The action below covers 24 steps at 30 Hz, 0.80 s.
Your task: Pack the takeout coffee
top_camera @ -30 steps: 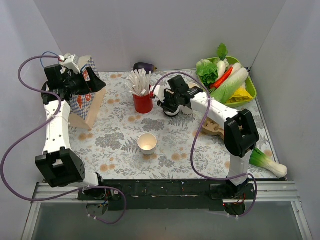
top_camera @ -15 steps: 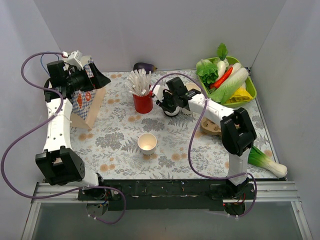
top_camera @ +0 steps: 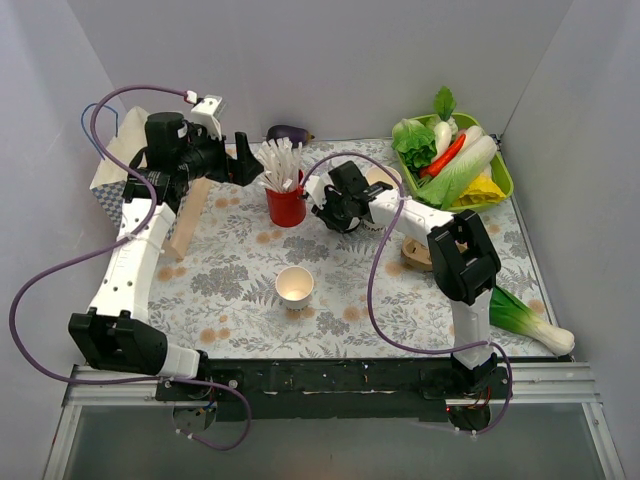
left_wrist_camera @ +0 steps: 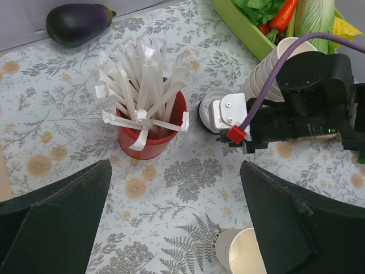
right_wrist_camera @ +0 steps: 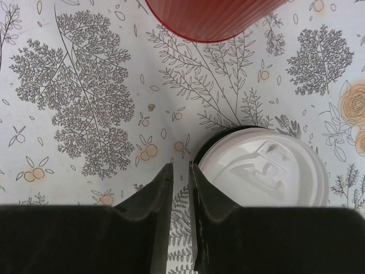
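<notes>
A low stack of round white lids stands right of the red cup of white sticks [top_camera: 286, 200]. In the top view it is mostly hidden under my right gripper [top_camera: 335, 207]; its rim [left_wrist_camera: 205, 104] shows in the left wrist view. My right gripper [right_wrist_camera: 181, 168] is shut to a narrow gap with nothing in it, its right finger beside the lids' left rim. My left gripper [left_wrist_camera: 177, 228] is open wide and empty. It hangs over the cloth just left of the red cup [left_wrist_camera: 149, 128], and it shows in the top view [top_camera: 243, 163].
A lidless cream cup [top_camera: 295, 285] stands mid-table. A stack of lidless cups [left_wrist_camera: 274, 63] is behind my right wrist. A paper bag [top_camera: 115, 165] and wooden board [top_camera: 185, 225] are back left. An eggplant [top_camera: 288, 132], green vegetable tray [top_camera: 503, 175] and leek [top_camera: 535, 322] lie around.
My left arm has swung right, away from the paper bag and toward the red cup. My right gripper has lowered beside the stack of lids.
</notes>
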{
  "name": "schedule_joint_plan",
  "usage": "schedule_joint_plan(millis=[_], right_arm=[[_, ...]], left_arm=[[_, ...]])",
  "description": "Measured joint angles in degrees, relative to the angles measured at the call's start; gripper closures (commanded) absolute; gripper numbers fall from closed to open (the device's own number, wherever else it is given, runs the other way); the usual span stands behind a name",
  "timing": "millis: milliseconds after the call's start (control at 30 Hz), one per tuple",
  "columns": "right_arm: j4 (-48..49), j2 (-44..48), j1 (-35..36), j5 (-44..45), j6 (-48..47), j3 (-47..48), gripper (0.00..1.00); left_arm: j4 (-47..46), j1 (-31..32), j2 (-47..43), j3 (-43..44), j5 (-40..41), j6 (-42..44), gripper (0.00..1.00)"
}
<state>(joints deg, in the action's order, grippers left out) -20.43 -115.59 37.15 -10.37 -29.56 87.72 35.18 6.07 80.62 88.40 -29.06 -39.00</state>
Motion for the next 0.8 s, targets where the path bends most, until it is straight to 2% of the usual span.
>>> schedule_joint_plan(millis=[800], right_arm=[[0.0, 0.0, 0.0, 4.9, 1.2, 1.4, 0.81]], left_arm=[[0.4, 0.3, -1.6, -0.1, 2.2, 1.7, 0.02]])
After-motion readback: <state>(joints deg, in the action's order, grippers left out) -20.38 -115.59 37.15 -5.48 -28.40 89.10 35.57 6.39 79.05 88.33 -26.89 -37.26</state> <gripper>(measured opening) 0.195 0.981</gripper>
